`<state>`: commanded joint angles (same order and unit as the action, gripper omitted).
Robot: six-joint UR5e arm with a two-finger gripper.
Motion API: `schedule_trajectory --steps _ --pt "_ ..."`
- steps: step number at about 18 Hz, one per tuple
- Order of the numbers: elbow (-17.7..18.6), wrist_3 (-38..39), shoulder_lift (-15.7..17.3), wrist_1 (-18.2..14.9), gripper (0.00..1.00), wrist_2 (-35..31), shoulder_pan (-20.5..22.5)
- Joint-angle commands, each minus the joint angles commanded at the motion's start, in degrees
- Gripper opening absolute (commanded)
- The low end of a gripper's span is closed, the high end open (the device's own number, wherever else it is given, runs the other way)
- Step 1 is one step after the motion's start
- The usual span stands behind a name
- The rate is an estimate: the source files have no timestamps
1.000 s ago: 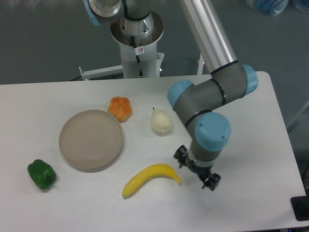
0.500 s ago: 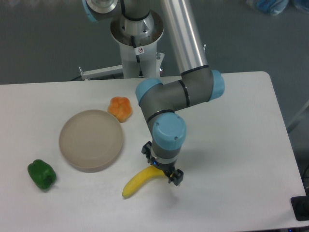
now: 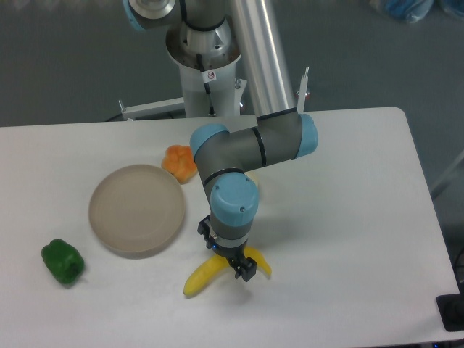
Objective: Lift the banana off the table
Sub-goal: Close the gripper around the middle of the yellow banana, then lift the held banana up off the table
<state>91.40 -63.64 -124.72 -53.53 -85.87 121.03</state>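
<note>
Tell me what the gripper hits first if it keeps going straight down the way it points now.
Most likely the banana: the gripper points down over its middle, fingers on either side of the fruit. The white table lies just beneath. How much height remains is unclear from this single view.

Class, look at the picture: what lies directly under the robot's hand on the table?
The banana lies under the hand. Its two yellow ends show on either side; its middle is covered by the hand, so any contact cannot be seen.
</note>
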Motion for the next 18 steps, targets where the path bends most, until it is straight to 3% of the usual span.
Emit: schedule_trajectory --steps 3,5,6,8,9,13,18 --pt "-0.34 0.62 -0.35 0.27 1.0 -0.09 0.0" --pt "-0.61 1.23 -0.53 0.27 0.69 -0.35 0.0" --pt "-0.96 1.32 -0.61 0.18 0.48 -0.35 0.0" --pt "-1.05 2.11 -0.53 0.18 0.25 -0.35 0.0" --pt "-1.22 2.72 -0.53 0.18 0.19 -0.35 0.0" --pt "-2.01 2.9 0.52 0.09 0.1 -0.44 0.09" --pt "-2.63 2.47 2.37 0.0 0.1 -0.53 2.71"
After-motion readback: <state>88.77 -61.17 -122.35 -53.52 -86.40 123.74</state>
